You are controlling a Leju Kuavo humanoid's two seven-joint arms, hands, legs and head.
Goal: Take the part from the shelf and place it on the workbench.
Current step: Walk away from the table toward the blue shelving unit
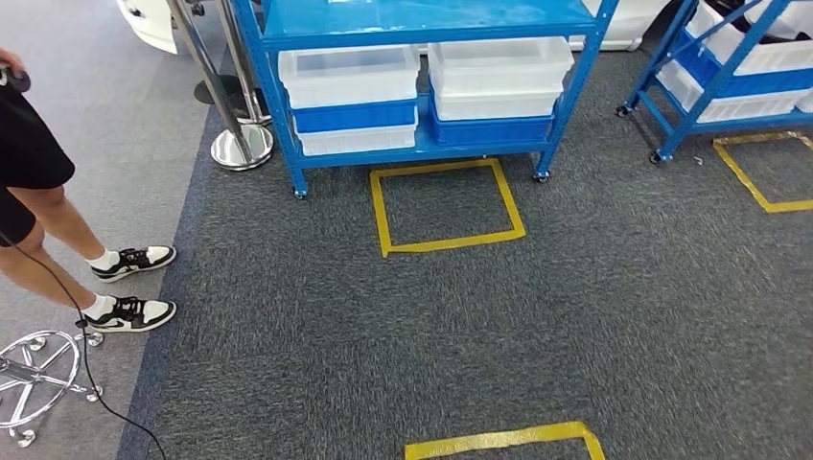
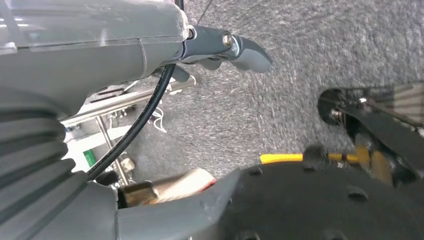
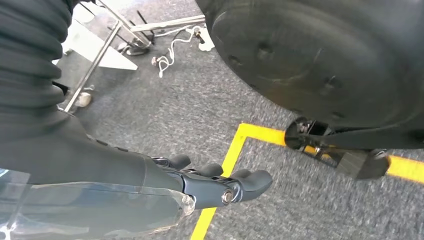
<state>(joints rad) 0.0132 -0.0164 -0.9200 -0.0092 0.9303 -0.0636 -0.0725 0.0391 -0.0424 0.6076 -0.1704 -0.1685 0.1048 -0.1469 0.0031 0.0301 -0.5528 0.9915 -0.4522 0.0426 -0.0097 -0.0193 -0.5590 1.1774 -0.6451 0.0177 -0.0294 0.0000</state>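
A blue wheeled shelf [image 1: 422, 149] stands ahead of me on the grey carpet. Its lower level carries two stacks of white and blue bins [image 1: 350, 77] [image 1: 499, 72]; what lies inside them is hidden. My left hand [image 2: 220, 47] hangs above the carpet with its fingers stretched out and nothing in it. My right hand [image 3: 215, 182] also hangs low over the floor beside a yellow tape line [image 3: 225, 165], its fingers loosely extended and holding nothing.
A yellow tape square [image 1: 446, 203] marks the floor before the shelf, another tape edge [image 1: 503, 439] lies near me. A second blue shelf [image 1: 709, 67] is at the right. A person's legs and shoes [image 1: 134, 261], a stanchion base [image 1: 240, 147] and a chair base [image 1: 38, 379] are at the left.
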